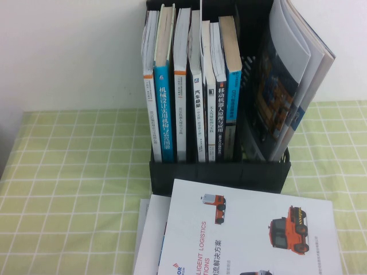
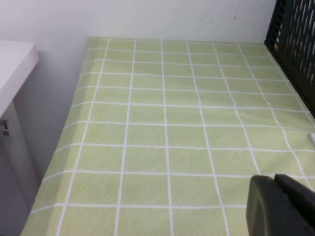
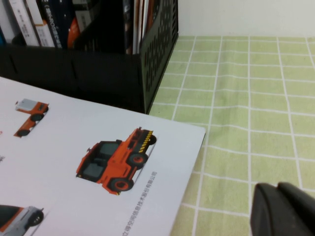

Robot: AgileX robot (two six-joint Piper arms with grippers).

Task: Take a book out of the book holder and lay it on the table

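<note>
right hand (image 3: 283, 209) closed, empty, low over table (image 3: 256, 98), white truck brochure (image 3: 93, 162) just beside. book holder (image 1: 221, 172) beyond: upright books in left slots, book (image 1: 284, 80) leaning in right-end slot. left hand (image 2: 280, 206) over bare cloth, fingers closed, holder's perforated wall ahead to the right.

The white brochure (image 1: 246, 235) with orange trucks runs off the bottom edge of the high view, its title cut short, and it covers most of the sheets (image 1: 150, 229) beneath it. The book holder (image 1: 221, 172) loses its top at the frame edge. The book (image 1: 281, 80) leaning in the right slot is hidden low down by the front wall (its cover print is too dark to read). Both arms are out of the high view; the left gripper (image 2: 283, 206) and right gripper (image 3: 285, 209) show only as dark tips at their wrist views' edges, seemingly closed.
</note>
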